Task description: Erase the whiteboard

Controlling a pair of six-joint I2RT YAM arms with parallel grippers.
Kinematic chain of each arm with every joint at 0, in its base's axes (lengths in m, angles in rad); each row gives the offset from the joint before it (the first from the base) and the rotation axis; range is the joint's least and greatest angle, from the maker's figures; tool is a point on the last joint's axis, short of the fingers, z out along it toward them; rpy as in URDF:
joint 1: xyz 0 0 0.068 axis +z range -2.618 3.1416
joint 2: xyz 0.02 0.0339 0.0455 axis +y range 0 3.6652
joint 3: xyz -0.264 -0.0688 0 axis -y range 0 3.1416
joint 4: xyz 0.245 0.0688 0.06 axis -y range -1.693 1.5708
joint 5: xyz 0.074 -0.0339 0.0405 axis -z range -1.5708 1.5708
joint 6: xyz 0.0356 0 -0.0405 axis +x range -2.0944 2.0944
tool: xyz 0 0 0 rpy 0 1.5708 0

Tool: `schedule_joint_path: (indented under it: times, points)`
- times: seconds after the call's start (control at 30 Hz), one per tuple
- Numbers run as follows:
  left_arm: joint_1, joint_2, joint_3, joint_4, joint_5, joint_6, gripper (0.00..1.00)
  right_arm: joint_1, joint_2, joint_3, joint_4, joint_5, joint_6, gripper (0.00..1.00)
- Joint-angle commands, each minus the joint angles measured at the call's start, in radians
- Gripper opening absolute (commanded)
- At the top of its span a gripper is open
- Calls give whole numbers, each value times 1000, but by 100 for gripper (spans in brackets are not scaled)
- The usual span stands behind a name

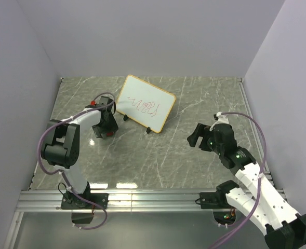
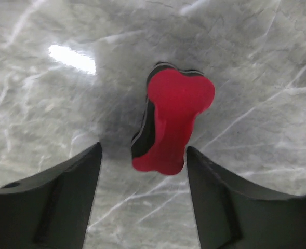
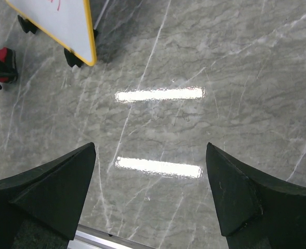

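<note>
Scribbles all there, eraser not yet picked up.

From above, the whiteboard (image 1: 145, 104) stands propped on its feet towards the back of the grey marble table (image 1: 158, 161), with red scrawl across it, so I'd say no wiping is done; plain pale walls (image 1: 142, 36) box the table in. In the left wrist view, the left gripper (image 2: 143, 150) is spread either side of the red-and-black eraser (image 2: 176, 111) lying on the marble, not pinching it. In the right wrist view, the right gripper (image 3: 150, 155) gapes wide above glare-streaked stone, holding nothing.

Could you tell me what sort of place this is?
Probably a robot test booth: plain white walls enclose a marble-patterned table, a left arm and right arm are bolted to a metal rail, with a whiteboard and eraser set out.
</note>
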Motion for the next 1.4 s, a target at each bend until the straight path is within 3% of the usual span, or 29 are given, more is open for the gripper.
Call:
schedule_joint_path:
  times: [0.0,0.37,0.43,0.53,0.57,0.7,0.83,1.1,1.27,1.37]
  points:
    - [2,35,34,42,30,50,68,7,47,68,36,-4,1,93]
    - [63,105,77,73,63,93,54,5,173,161,67,22,-30,92]
    - [69,119,79,76,78,100,45,5,194,186,86,16,-37,92]
    - [71,133,77,84,104,110,3,2,270,255,116,-4,-51,92]
    - [70,134,79,81,113,108,0,-1,326,279,123,-29,-54,93]
    - [56,69,95,52,138,88,0,-56,529,506,137,-209,-80,91]
    - [11,6,199,-27,144,61,0,-158,776,690,154,-419,-40,81]
    - [-177,-16,443,-159,156,-15,0,-202,1155,1025,149,-600,-43,72]
    - [-277,76,583,-214,141,-30,0,-193,1225,1037,166,-622,-33,71]
    - [-312,127,672,-228,152,-31,0,-186,1229,996,201,-649,-20,65]
